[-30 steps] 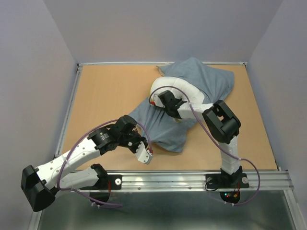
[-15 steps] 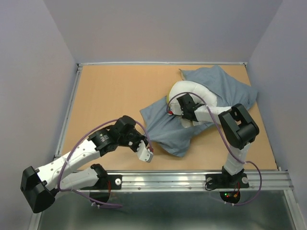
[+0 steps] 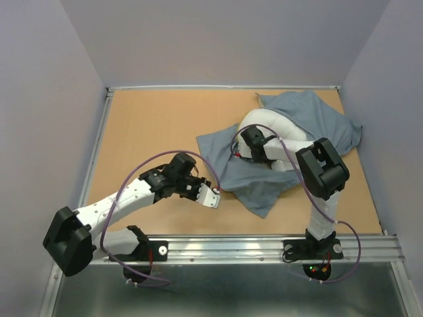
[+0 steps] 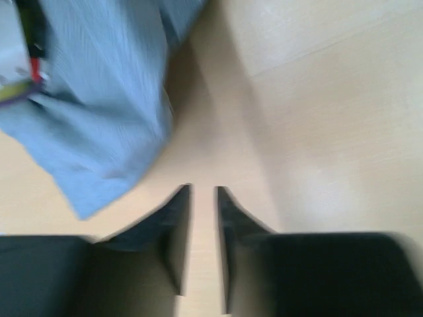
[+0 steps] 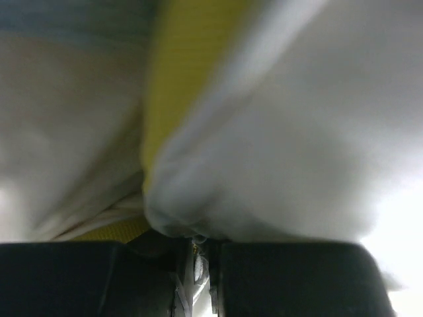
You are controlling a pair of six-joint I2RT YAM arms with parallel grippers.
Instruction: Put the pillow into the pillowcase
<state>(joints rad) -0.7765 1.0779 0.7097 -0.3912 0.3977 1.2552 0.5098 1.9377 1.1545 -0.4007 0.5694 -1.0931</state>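
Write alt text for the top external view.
A grey-blue pillowcase lies crumpled on the right of a wooden table, a white pillow bulging partly out of it. The right gripper grips the pillow; the left gripper hovers, empty, beside the pillowcase's near-left edge.

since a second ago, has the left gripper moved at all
Yes. The left gripper has shifted slightly away from the near rail, ending close beside the pillowcase.

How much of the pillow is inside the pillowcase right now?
Only partly in: a white curved stretch of the pillow still lies bare outside the grey-blue pillowcase.
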